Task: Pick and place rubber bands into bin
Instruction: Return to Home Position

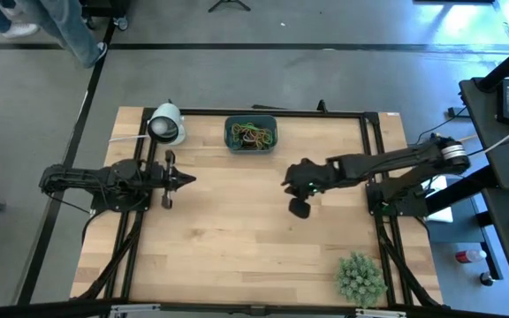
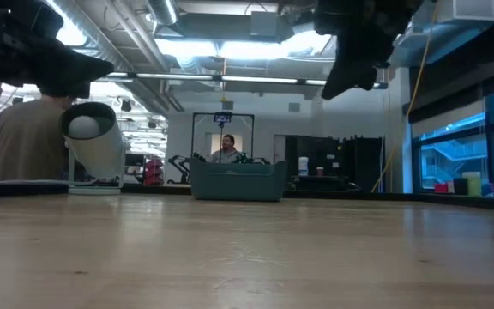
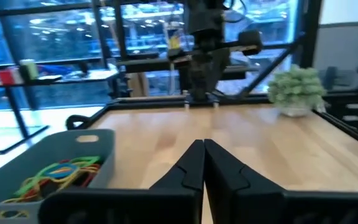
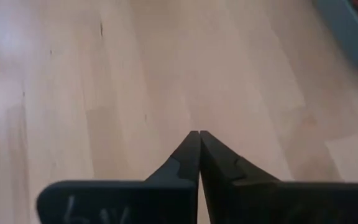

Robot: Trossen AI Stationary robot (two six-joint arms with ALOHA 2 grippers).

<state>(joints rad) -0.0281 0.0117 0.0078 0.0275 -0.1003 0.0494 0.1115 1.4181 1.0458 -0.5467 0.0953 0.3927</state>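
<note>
Two grippers, each with jaws pressed together and empty. The left gripper [image 1: 188, 179] and right gripper [image 1: 287, 182] point toward each other above the table [image 1: 237, 256], well apart. The bin [image 1: 228, 132] sits between their tips, off toward the far edge, clear of both. The rubber bands [image 1: 253, 136] lie heaped inside it.

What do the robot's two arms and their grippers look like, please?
The left arm and right arm are dark and jointed; the right has a silvery ring at one joint. The left gripper has two black wedge-shaped fingers tapering to points; the right gripper matches, with pale scribbled marks on its base.
</note>
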